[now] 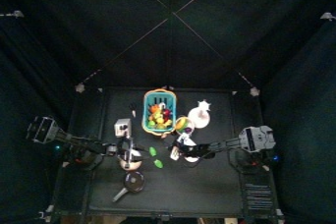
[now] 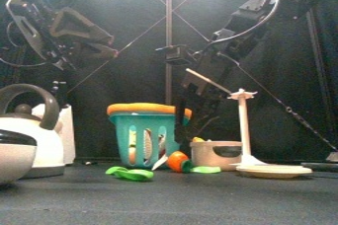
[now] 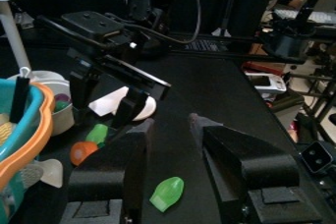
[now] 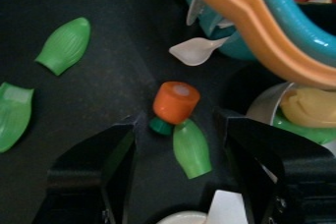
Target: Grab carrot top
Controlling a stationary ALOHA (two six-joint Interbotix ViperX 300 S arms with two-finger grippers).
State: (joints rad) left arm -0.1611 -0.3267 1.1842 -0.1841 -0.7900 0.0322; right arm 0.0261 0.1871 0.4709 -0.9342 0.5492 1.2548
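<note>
Directly above the carrot top point(image 4: 160, 126), right gripper point(image 4: 180, 135) hangs open.

A robotics lab test cell: black curtains point(image 1: 79, 31) hang on three sides of a small black table point(image 1: 197, 196), where 2 black arms work. Beyond the table, cables and equipment clutter point(image 3: 282, 31) fill a room.

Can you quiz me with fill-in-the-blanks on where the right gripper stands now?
1. The right gripper hangs over the tiny ____ carrot.
2. Its jaws are ____, holding nothing.
3. The teal basket has an ____ rim.
4. The left gripper is ____.

Missing words: orange; open; orange; open
</note>
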